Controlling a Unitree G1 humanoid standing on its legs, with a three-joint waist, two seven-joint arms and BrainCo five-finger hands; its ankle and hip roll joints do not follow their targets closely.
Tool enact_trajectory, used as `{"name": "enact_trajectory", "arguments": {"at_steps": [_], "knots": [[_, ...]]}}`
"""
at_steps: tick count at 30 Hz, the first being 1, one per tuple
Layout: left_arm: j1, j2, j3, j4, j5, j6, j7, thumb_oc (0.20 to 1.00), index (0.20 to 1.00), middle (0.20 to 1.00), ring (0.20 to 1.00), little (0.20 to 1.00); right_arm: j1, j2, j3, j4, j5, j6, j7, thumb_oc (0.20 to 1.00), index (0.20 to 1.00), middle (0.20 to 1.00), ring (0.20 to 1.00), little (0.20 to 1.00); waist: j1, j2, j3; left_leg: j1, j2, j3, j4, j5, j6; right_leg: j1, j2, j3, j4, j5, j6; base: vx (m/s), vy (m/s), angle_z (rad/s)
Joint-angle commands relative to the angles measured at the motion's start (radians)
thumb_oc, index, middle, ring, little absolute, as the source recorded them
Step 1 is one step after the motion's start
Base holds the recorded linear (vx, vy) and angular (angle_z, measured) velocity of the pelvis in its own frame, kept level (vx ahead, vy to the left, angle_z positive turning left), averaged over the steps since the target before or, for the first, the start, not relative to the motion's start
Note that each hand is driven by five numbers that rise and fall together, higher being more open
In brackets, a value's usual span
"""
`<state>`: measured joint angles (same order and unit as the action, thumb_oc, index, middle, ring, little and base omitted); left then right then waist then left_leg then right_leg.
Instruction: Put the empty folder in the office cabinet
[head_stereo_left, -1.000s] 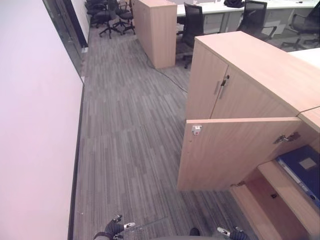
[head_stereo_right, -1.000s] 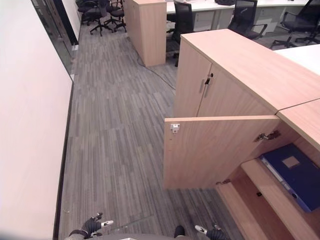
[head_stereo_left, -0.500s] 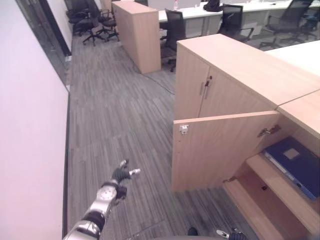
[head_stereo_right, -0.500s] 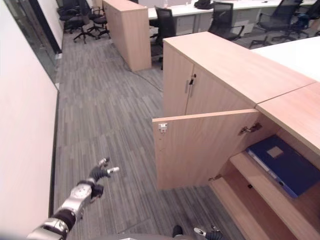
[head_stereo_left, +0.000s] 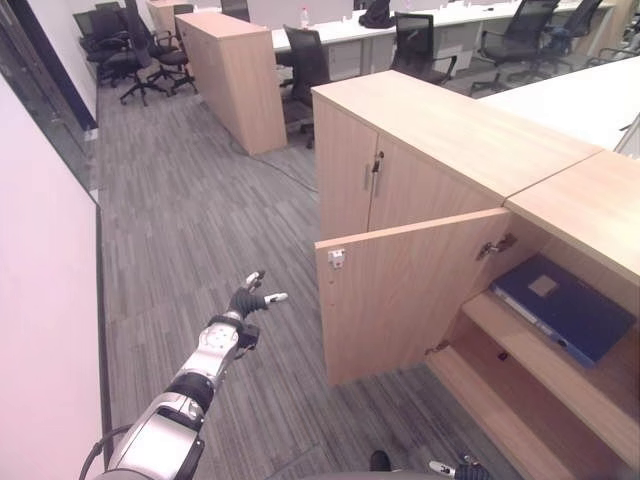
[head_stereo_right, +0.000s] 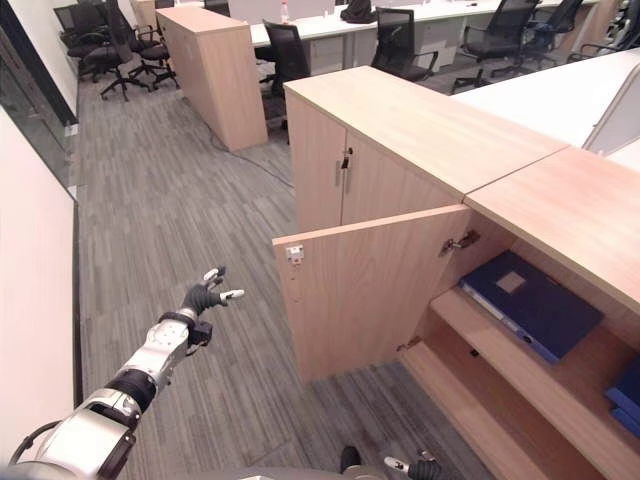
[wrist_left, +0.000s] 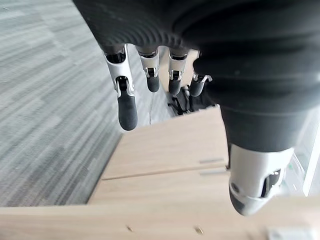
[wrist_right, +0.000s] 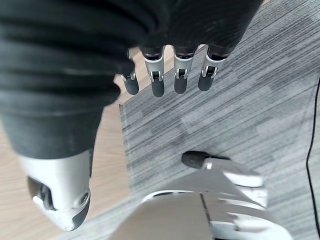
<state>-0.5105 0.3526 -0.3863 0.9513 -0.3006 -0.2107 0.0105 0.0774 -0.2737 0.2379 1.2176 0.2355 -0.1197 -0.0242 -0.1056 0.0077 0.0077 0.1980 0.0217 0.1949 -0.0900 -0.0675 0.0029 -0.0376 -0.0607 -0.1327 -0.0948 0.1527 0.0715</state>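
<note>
Pale wood makes up the cabinet (head_stereo_left: 450, 130), whose door (head_stereo_left: 400, 290) stands swung out toward the carpet (head_stereo_left: 180, 200). Behind the door, at about 3 o'clock in the head views, a dark blue folder (head_stereo_left: 562, 305) lies flat on the upper shelf (head_stereo_left: 555, 365), touching nothing else (a second blue edge (head_stereo_right: 625, 392) shows on the same shelf at the far right of the right eye view, too cut off to identify). The lower shelf (head_stereo_left: 490, 395) lies beneath it.

The left hand (head_stereo_left: 250, 299) reaches out over the carpet at roughly 8 o'clock, well apart from the door, its fingers (wrist_left: 127, 95) straight and spread, holding nothing. The right hand (wrist_right: 170, 75) hangs low at 6 o'clock, its fingers relaxed and apart, also empty.

At 12 o'clock stand another wooden cabinet (head_stereo_left: 232, 75), black office chairs (head_stereo_left: 305, 65) and white desks (head_stereo_left: 420, 18).
</note>
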Motion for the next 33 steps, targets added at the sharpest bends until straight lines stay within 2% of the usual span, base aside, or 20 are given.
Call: {"name": "enact_trajectory", "arguments": {"at_steps": [1,13,22,29,33], "knots": [[-0.158,0.013,0.017,0.099,-0.027,-0.049,0.002,1.0,1.0,1.0,1.0,1.0,-0.011,-0.018,0.036,0.014,-0.027,-0.009,0.001,1.0,1.0,1.0,1.0,1.0,-0.034,-0.015,-0.015,-0.025,0.041,-0.014,0.003,0.013,-0.078,0.148,-0.09,0.024,0.013,-0.091,0.132,0.01,0.0,-0.14],[-0.233,-0.104,-0.067,0.117,-0.024,-0.047,-0.017,1.0,1.0,1.0,1.0,1.0,-0.005,-0.016,0.051,0.018,-0.043,-0.004,0.0,1.0,1.0,1.0,1.0,1.0,-0.076,-0.029,-0.01,-0.025,0.046,0.023,0.003,0.007,-0.077,0.126,-0.087,0.056,0.008,-0.075,0.138,0.0,0.001,-0.08],[-0.259,-0.164,-0.123,0.103,0.003,-0.045,-0.029,1.0,1.0,1.0,1.0,1.0,-0.002,-0.018,0.057,0.025,-0.058,0.0,-0.003,1.0,1.0,1.0,1.0,1.0,-0.091,-0.039,-0.009,-0.025,0.047,0.036,0.003,0.005,-0.075,0.117,-0.087,0.066,0.008,-0.069,0.14,0.0,0.002,-0.03],[-0.249,-0.178,-0.148,0.101,0.02,-0.045,-0.035,1.0,1.0,1.0,1.0,1.0,0.005,-0.014,0.057,0.016,-0.058,-0.001,-0.002,1.0,1.0,1.0,1.0,1.0,-0.094,-0.045,-0.008,-0.031,0.046,0.034,0.003,0.008,-0.075,0.115,-0.089,0.061,0.009,-0.067,0.14,-0.01,-0.001,0.0],[-0.182,-0.167,-0.159,-0.002,0.005,-0.059,-0.04,1.0,1.0,1.0,1.0,1.0,0.009,-0.01,0.05,0.019,-0.051,-0.005,-0.005,1.0,1.0,1.0,1.0,1.0,-0.076,-0.049,0.0,-0.043,0.045,0.022,0.003,0.011,-0.073,0.11,-0.092,0.05,0.009,-0.064,0.14,-0.03,-0.005,0.0]]}}
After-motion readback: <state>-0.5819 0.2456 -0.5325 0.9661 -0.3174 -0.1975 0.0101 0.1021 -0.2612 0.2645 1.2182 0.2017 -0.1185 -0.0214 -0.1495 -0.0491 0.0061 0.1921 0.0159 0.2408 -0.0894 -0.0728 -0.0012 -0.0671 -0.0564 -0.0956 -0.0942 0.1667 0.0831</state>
